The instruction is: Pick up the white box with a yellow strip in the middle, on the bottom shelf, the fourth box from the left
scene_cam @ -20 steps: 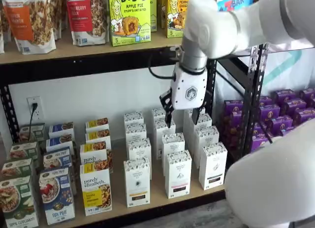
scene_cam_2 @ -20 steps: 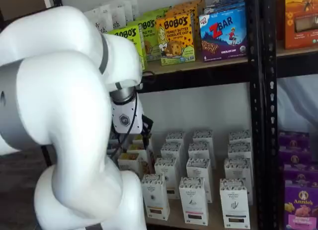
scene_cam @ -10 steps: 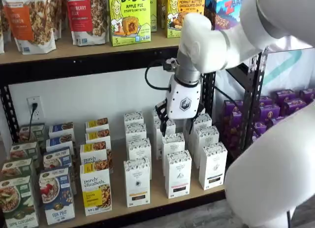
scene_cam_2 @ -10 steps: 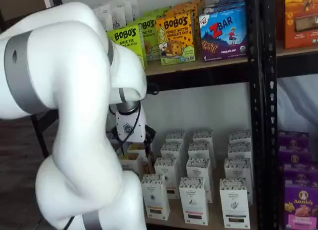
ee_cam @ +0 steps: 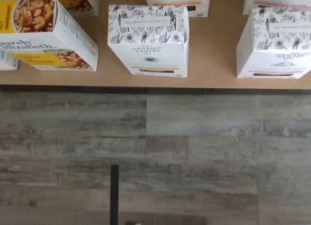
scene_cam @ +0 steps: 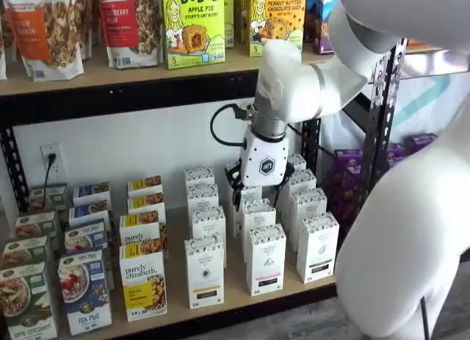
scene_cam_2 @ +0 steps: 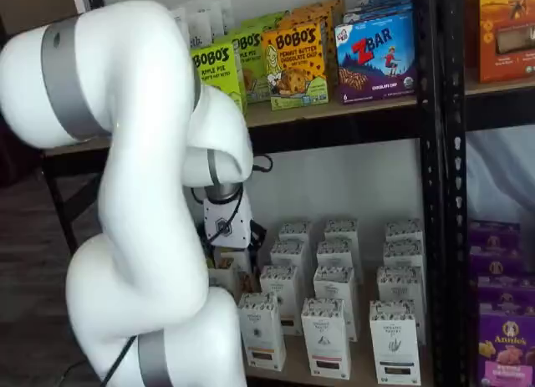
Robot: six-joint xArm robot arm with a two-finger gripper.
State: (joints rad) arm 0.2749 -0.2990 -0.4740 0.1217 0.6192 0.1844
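The white box [scene_cam: 204,271] with the yellow-tan strip stands at the front of the bottom shelf [scene_cam: 229,300], leftmost of the front white cartons. It also shows in a shelf view [scene_cam_2: 262,330] and in the wrist view [ee_cam: 148,40], near the shelf board's front edge [ee_cam: 214,81]. My gripper [scene_cam: 258,196] hangs over the white cartons further back, above and to the right of the white box. A gap shows between its black fingers and nothing is in them.
A purely elizabeth box [scene_cam: 143,285] stands just left of the white box, and a like carton with a pinkish strip [scene_cam: 266,259] just right. The Bobo's shelf [scene_cam: 192,24] is overhead. The black rack post [scene_cam: 382,134] is to the right. Wood floor [ee_cam: 155,152] lies below.
The gripper has come down and to the left, from beside the rack post to just above the rows of white cartons. The boxes have not moved.
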